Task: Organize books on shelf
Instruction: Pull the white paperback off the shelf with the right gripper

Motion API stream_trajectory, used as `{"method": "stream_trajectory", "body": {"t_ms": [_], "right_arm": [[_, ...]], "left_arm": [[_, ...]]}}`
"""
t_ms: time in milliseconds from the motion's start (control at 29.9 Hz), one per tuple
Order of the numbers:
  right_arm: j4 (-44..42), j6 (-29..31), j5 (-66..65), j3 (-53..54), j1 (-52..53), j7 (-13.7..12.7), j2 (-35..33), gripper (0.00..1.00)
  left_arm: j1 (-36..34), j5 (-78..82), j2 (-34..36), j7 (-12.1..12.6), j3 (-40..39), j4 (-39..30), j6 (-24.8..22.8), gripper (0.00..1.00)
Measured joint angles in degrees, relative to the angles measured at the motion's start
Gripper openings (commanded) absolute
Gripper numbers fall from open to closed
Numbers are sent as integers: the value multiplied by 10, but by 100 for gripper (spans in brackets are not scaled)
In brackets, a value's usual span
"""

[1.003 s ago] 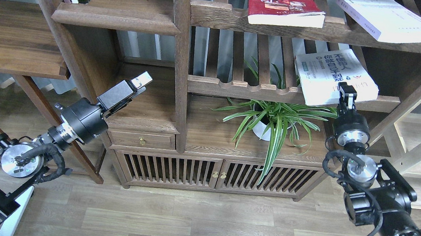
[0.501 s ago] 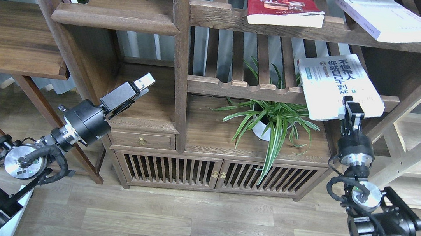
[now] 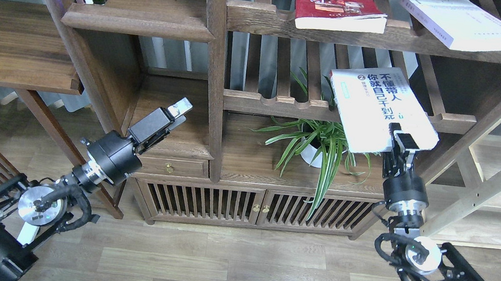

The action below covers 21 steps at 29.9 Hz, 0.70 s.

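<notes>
Right gripper [image 3: 400, 144] clamped on white book [image 3: 377, 108] at middle of near edge only. Risk: swing or slip against plant [image 3: 325, 141]. Left gripper [image 3: 178, 108] state: empty; open or closed, cannot tell.

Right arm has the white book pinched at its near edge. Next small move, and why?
Probably keep drawing the white book clear of the slatted shelf. The right gripper grips only the middle of its near edge; the book's far edge is above the slats and its body hangs over the potted plant. Once clear, carry it toward the solid shelf at upper left. The left gripper holds nothing.
</notes>
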Motion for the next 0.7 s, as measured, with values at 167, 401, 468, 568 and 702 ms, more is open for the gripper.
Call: {"method": "stream_trajectory", "body": {"t_ms": [167,401,468,568,702], "right_arm": [[38,0,0,-4,-23,0,3,4],[56,0,0,-38,-30,0,5,4],[58,0,0,-41,-34,0,5,4],[60,0,-1,-43,-38,0,6,4],[69,0,-3,-43,-41,0,5,4]], "left_arm": [[7,0,-17,-1,1,0,0,99],[11,3,-51,2,1,0,0,99],[11,4,-56,2,2,0,0,99],[13,4,-59,2,2,1,0,99],[15,4,-61,1,2,14,0,99]]}}
